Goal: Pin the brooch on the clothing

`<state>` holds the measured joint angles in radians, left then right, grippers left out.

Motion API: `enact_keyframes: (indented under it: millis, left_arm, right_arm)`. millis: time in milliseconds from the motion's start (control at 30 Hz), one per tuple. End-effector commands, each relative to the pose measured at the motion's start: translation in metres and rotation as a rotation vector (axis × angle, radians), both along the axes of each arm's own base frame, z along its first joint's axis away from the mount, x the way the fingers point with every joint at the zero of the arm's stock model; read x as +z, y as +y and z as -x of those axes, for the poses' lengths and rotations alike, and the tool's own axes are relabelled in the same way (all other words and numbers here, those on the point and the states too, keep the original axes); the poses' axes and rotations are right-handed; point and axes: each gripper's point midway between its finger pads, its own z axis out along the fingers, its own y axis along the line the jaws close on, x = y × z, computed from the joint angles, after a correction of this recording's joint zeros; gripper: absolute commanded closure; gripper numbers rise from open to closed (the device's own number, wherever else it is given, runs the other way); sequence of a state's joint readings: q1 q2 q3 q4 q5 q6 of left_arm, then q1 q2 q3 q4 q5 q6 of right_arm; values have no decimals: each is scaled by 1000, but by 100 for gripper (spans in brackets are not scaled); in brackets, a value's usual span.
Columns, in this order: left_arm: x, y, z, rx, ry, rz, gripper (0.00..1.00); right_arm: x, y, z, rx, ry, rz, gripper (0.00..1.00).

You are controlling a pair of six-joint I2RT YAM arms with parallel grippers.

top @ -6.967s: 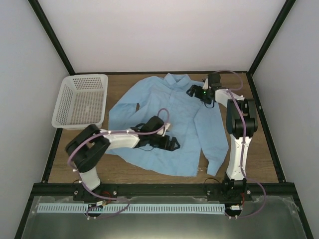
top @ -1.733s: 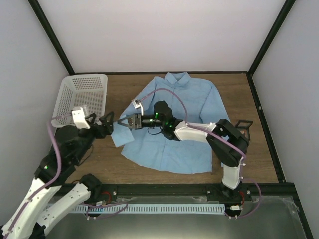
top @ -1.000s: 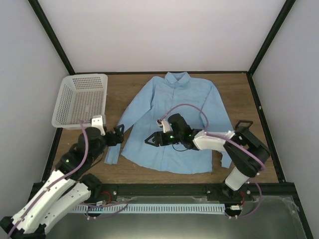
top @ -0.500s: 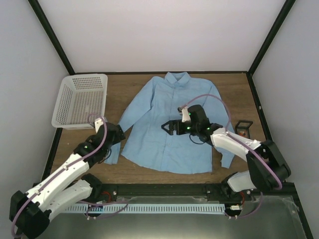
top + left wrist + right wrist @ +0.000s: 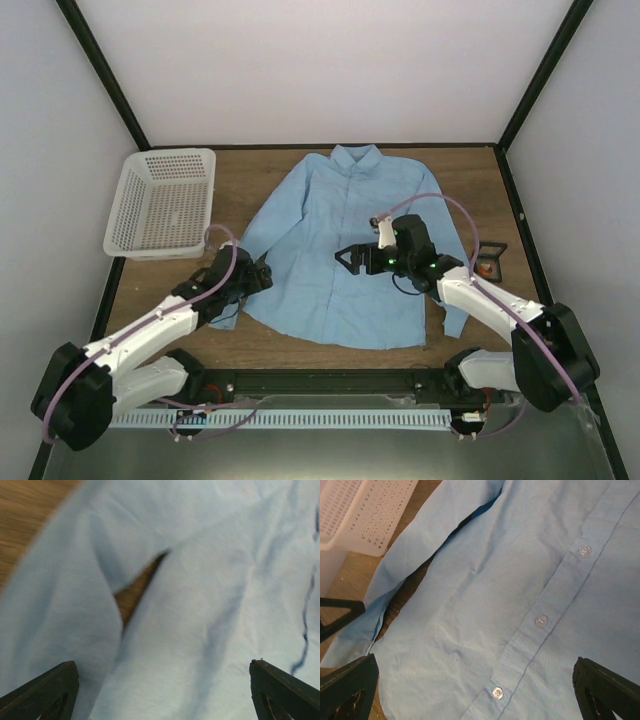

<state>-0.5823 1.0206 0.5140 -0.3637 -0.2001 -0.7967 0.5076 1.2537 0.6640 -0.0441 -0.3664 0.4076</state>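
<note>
Sitting at 10 o'clock on the wooden table (image 5: 520,200), a white mesh basket (image 5: 160,205) stands right beside the left arm. The left gripper (image 5: 258,272), fingers spread wide, hovers over the sleeve at the 8 o'clock edge of the light blue shirt (image 5: 330,210), which lies flat, button front up, collar toward 12 o'clock. The right gripper (image 5: 347,258), likewise spread, hangs above the button placket near the shirt's middle. The orange-red brooch (image 5: 486,268) rests at the shirt's 3 o'clock, just beside the right sleeve, at a small black frame box (image 5: 490,247); whether it lies inside cannot be told.
</note>
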Motion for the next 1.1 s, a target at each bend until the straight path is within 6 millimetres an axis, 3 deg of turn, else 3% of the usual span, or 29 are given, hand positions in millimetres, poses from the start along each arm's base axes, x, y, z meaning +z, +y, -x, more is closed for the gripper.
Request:
enact_keyframes:
  millis: [0,100,200,300,467,700,800,867,1067]
  left_arm:
    - [-6,-49,5,-189,22,197,6]
    - [-16,-81,14,-286,66,326,9]
    - [-16,-106,25,-378,68,260,9]
    - [-9,-104,27,-372,49,188,8]
    - [7,-56,18,-247,-5,124,7]
    - [21,42,27,141,-38,12,16]
    - [6,69,44,303,11,19,30]
    - [-10,80,56,387,59,25,34]
    - [-46,93,76,486,188,-25,27]
  right_arm:
    - [7,-3,-2,-4,-20,5,0]
    - [13,-5,-6,-15,-37,3,0]
    - [16,-6,-8,-20,-47,4,0]
    - [15,-9,-10,-30,-46,15,0]
    - [13,-13,-10,-35,-47,20,0]
    - [12,-10,-12,-19,-45,14,0]
    - [10,-7,-11,-12,-34,5,0]
    - [8,-7,-10,-9,-26,1,0]
    - [3,-10,-5,-11,-18,3,0]
